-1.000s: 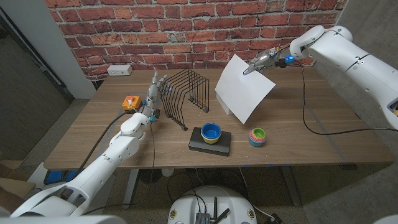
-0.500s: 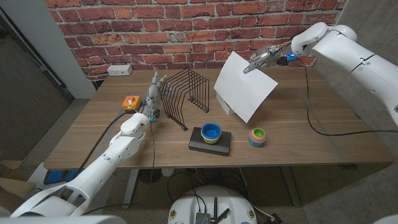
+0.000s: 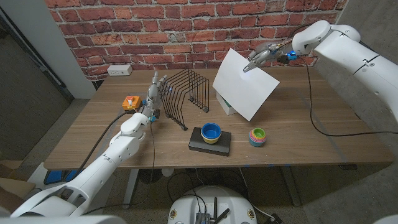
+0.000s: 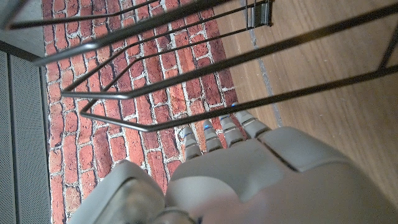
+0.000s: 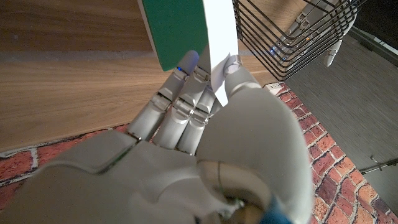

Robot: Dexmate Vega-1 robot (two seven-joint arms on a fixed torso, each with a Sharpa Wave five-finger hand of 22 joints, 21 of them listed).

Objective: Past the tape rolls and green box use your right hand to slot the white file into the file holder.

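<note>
Currently, right hand point(image 3: 258, 58) pinching white file point(image 3: 245, 85) by its top edge, raised beside file holder point(image 3: 186, 94), left hand point(image 3: 155, 91) fingers apart, holding nothing, beside holder's other side.

Lighting: even, bright, diffuse. Shadows: soft, short beneath black box point(image 3: 210, 142) on table point(image 3: 311, 143). Glare: none. Focus: head view sharp; wrist views soft close-up.

A robotics lab or test room: a red brick wall point(image 3: 186, 25) backs a wooden desk-height table point(image 3: 93, 134), a white power strip point(image 3: 119, 70) sits at its far edge, black cables point(image 3: 317, 121) trail across the top, and bare concrete floor point(image 3: 367, 193) shows beside it.
</note>
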